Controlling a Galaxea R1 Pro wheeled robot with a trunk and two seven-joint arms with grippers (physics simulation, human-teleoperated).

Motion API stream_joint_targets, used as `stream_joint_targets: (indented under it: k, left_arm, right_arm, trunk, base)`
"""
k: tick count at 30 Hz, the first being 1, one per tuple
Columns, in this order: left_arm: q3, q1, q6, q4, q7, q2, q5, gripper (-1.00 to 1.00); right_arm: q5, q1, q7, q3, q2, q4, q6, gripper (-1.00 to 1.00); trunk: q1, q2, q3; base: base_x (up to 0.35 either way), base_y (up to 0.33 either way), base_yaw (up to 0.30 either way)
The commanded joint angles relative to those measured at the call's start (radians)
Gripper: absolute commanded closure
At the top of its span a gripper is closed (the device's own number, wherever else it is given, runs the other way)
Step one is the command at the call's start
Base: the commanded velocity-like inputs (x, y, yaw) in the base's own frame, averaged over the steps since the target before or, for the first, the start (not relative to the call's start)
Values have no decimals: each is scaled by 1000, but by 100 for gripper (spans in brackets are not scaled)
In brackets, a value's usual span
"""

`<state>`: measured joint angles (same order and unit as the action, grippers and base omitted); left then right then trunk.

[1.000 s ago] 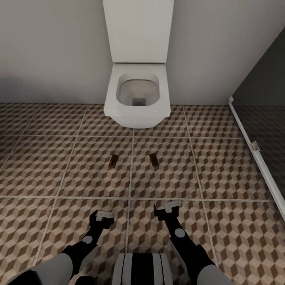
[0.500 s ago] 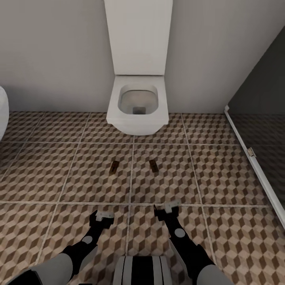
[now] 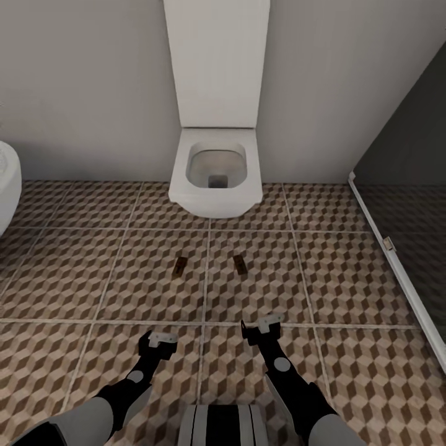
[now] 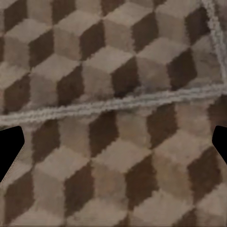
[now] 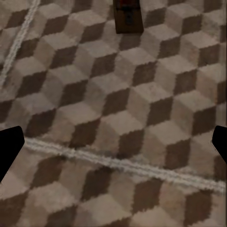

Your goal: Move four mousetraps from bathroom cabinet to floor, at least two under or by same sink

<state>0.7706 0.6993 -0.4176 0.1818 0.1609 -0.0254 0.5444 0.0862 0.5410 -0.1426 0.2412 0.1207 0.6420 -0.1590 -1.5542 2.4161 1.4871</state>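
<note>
Two mousetraps lie flat on the bathroom floor (image 3: pixel 74 272) in front of a toilet: one to the left (image 3: pixel 180 266), one to the right (image 3: pixel 241 264). The right mousetrap (image 5: pixel 127 16) also shows in the right wrist view, ahead of the fingers. My left gripper (image 3: pixel 162 341) hovers low over the tiles, open and empty, short of the left mousetrap. My right gripper (image 3: pixel 264 324) is open and empty too, a little short of the right mousetrap. In the left wrist view the open left gripper (image 4: pixel 113 146) faces bare patterned tile with a grout line. The bathroom sink and the cabinet are out of view.
A white wall-hung toilet (image 3: pixel 215 173) with its lid up stands against the grey wall ahead. A dark glass partition with a white bottom rail (image 3: pixel 396 272) runs along the right. The edge of a rounded white fixture (image 3: pixel 6 186) shows at far left.
The whole picture has shifted: the camera pulled back, so the toilet and mousetraps sit lower and the white fixture has come in at left. Both arms hold their pose.
</note>
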Motion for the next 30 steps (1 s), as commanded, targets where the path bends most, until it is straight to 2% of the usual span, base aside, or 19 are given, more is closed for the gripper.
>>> stream_joint_targets:
  k: [1,21,30]
  left_arm:
    - [9,0,-1,0,8,-1,2,-100]
    - [9,0,-3,-16,8,-2,2,-100]
    - [9,0,-5,-57,7,-7,2,-100]
  right_arm:
    - [9,1,-9,3,0,-1,-1,-100]
    - [9,1,-6,3,-4,-1,-21,-100]
    - [9,1,-5,3,-7,-4,-22,-100]
  trunk:
    - [4,-7,-3]
    - [81,-147,-65]
    - [115,-210,-94]
  base:
    - [0,0,0]
    - [0,0,0]
    - [0,0,0]
